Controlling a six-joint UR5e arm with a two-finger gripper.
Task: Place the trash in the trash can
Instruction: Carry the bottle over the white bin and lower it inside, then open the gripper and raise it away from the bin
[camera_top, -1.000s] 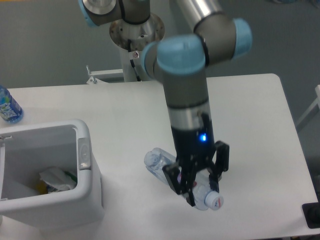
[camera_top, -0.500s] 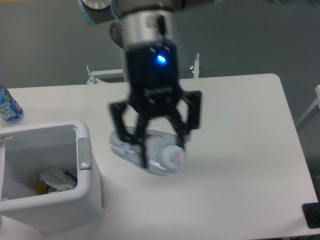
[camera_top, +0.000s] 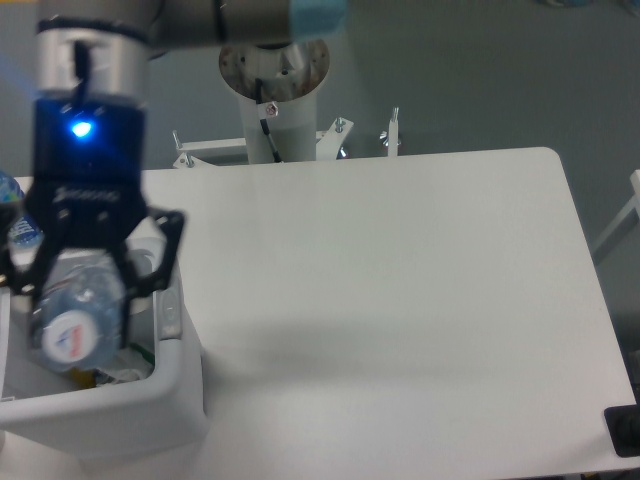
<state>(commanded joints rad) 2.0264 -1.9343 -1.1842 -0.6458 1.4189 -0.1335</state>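
Swung across from mid-bench, the end effector now hangs over the trash can at the left edge, fingers clamped on the bottle; release remains.

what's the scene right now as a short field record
pincer: shut on the bottle, above the bin
bottle: clear, held off the table, over the bin opening
bin: white, at the table's left edge, some trash inside
other bottle: blue-labelled, mostly hidden behind the arm, far left
table: white
task state: bottle not yet dropped in
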